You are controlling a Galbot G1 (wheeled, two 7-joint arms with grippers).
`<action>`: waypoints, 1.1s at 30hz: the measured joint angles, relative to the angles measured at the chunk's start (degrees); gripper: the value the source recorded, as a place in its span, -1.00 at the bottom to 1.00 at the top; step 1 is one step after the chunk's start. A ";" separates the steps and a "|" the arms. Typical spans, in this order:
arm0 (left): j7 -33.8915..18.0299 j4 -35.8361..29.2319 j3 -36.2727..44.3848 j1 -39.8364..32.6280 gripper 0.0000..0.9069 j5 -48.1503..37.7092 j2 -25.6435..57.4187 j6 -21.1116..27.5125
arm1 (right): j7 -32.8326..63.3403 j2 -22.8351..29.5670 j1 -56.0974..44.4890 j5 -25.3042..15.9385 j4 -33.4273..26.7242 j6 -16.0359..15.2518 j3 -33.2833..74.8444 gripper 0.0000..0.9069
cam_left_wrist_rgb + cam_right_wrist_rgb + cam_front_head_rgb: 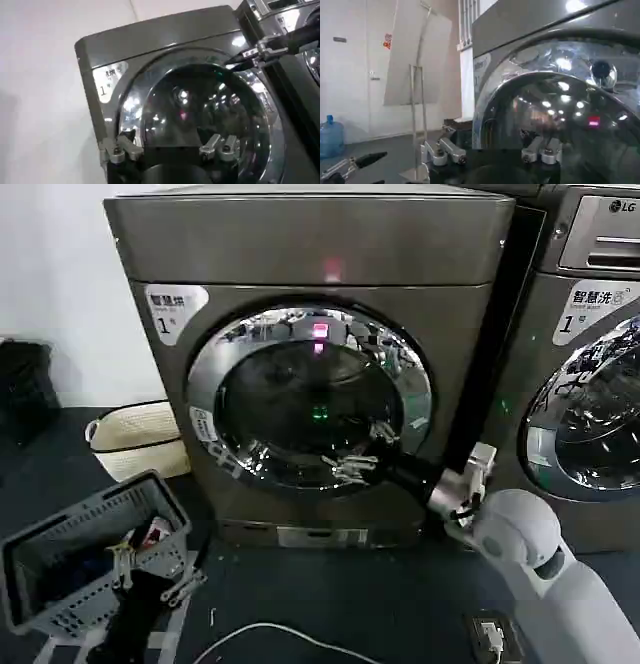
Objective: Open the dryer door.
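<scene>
Right gripper at the closed dryer door, reaching for a hold

The dryer door (310, 399) sits shut in its bronze-grey machine. The right gripper (362, 449) is at the door's lower right, its fingers (442, 152) spread wide and holding nothing. The step looks like the approach. Next it likely needs to catch the door's edge and pull outward. The head view shows the left gripper (150, 574) waiting low beside the grey laundry basket (90, 524). The left wrist view shows that gripper's fingers (120, 150) apart and empty, and the right wrist view shows how close the chrome ring is.
</scene>
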 joint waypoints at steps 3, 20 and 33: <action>0.00 -0.22 0.00 0.08 1.00 0.01 0.01 0.00 | -1.12 0.62 0.56 -3.46 -1.08 3.06 -1.09 1.00; 0.04 -3.09 -0.36 2.47 1.00 0.32 -0.59 0.03 | 0.83 5.69 6.63 -8.03 -11.54 10.47 -9.00 1.00; 0.07 -5.75 0.04 3.99 1.00 1.51 -1.74 0.01 | 6.08 11.24 11.15 -12.74 -19.50 13.93 -15.38 1.00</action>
